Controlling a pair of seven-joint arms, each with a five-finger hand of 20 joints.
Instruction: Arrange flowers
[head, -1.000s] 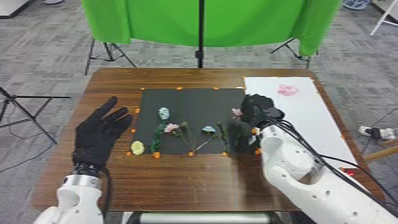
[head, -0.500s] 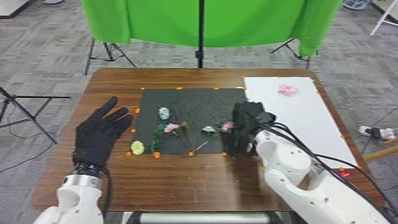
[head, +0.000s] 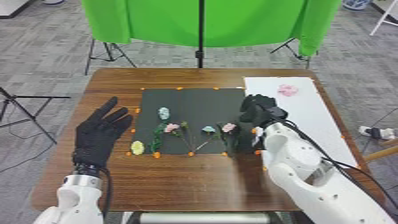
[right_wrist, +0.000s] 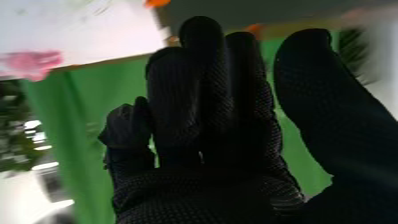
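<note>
Grey carpet tiles (head: 44, 65) surround the brown wooden table (head: 178, 180); beyond its far edge hangs a green cloth (head: 147, 20). On the tabletop, a black sheet (head: 200, 100) lies to the left of a white sheet (head: 311, 120). Orange markers (head: 157, 155) line the black sheet's edges.

Task items, as laid out: a pale blue flower (head: 163, 113) is on the left part of the black sheet. Nearer me, a leafy green stem (head: 156, 142) and the left pink flower (head: 171, 128) lie side by side. The yellow flower (head: 137, 147) sits at the near left corner. Toward the right are the small blue flower (head: 209, 129) and, just beside it, the right pink flower (head: 229, 127). One further pink bloom (head: 287, 90) rests on the far part of the white sheet.

Left hand (head: 96, 137): positioned left of the black sheet, fingers spread. My right hand (head: 258, 109) is over the boundary between the two sheets. Per the right wrist view, the right hand (right_wrist: 213, 170) has its fingers extended, the longer ones pressed close together, with the thumb (right_wrist: 311, 80) set apart from them.
</note>
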